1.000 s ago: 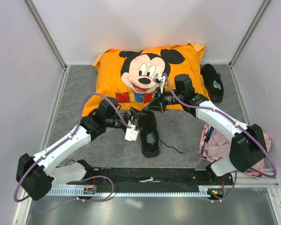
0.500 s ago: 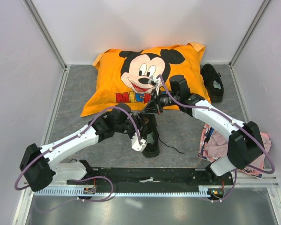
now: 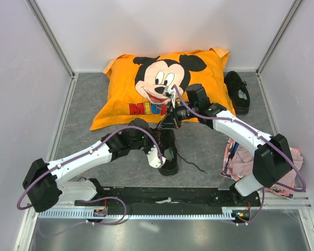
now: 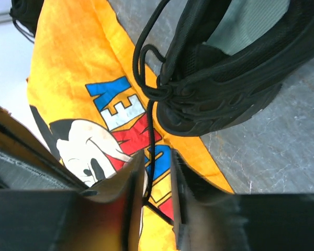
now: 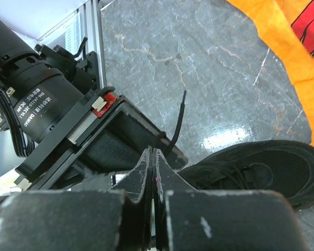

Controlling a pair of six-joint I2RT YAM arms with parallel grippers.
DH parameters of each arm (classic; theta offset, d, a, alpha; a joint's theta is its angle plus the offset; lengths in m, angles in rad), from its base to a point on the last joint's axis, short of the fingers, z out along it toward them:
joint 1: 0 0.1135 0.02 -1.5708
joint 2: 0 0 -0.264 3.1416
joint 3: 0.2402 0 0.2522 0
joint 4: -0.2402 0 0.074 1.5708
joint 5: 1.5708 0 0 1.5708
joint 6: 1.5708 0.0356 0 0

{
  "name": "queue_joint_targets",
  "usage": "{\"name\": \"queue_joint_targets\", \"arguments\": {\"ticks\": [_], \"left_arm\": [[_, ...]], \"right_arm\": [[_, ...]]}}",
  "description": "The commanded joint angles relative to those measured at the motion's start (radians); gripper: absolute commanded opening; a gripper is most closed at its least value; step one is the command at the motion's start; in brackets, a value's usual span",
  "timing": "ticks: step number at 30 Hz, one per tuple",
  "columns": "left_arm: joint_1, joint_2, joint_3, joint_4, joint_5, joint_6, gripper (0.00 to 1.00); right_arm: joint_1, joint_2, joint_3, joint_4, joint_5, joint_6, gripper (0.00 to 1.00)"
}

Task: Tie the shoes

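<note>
grey table (image 3: 83, 102): shoe (image 3: 170, 158) lies near-to-far, toe at pillow (image 3: 121, 89); right gripper (image 5: 153, 155) pinches lace (image 5: 177, 123), left gripper (image 4: 157, 158) ajar

near shoe (image 4: 225, 78): black low-top sneaker, pale grey-green insole showing, upright on its sole, just ahead of the left claw (image 4: 156, 156), close beside the right claw (image 5: 153, 152).
lace strand (image 4: 152, 130): thin, black, runs from the eyelets into the gap between the left claw's fingers.
lace tip (image 5: 178, 117): sticks up from the right claw's pressed-together fingers.
far shoe (image 3: 237, 91): black, upright, well apart from both claws, beyond the right one.
</note>
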Motion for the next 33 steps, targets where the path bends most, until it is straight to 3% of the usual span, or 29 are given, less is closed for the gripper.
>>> {"name": "queue_joint_targets", "arguments": {"ticks": [1, 3, 5, 6, 9, 10, 14, 19, 24, 33], "left_arm": [[-0.005, 0.012, 0.0, 0.058, -0.033, -0.007, 0.2], [-0.005, 0.015, -0.008, 0.075, -0.02, -0.039, 0.08], [-0.005, 0.012, -0.026, 0.09, -0.015, -0.05, 0.02], [-0.005, 0.011, -0.035, 0.116, -0.013, -0.061, 0.01], [-0.003, -0.005, -0.066, 0.143, 0.013, -0.105, 0.02], [0.001, -0.009, -0.075, 0.149, 0.023, -0.12, 0.01], [0.017, -0.009, -0.072, 0.159, 0.086, -0.244, 0.02], [0.035, -0.005, -0.062, 0.169, 0.126, -0.335, 0.02], [0.049, 0.012, -0.049, 0.163, 0.146, -0.415, 0.01], [0.07, 0.032, -0.032, 0.146, 0.165, -0.532, 0.02]], "right_arm": [[0.007, -0.006, 0.059, -0.023, -0.01, -0.023, 0.0], [0.007, -0.017, 0.054, -0.031, -0.011, -0.023, 0.04], [0.003, -0.022, 0.053, -0.054, -0.002, -0.023, 0.25], [-0.002, -0.031, 0.056, -0.083, 0.0, -0.023, 0.36], [-0.052, -0.075, 0.03, -0.121, 0.009, -0.059, 0.55], [-0.074, -0.092, 0.015, -0.127, 0.006, -0.062, 0.57], [-0.175, -0.187, -0.091, -0.189, 0.023, -0.157, 0.62], [-0.183, -0.285, -0.257, -0.235, 0.026, -0.269, 0.62], [-0.174, -0.278, -0.355, -0.105, 0.009, -0.174, 0.61], [-0.111, -0.218, -0.392, 0.009, 0.033, -0.089, 0.61]]}}
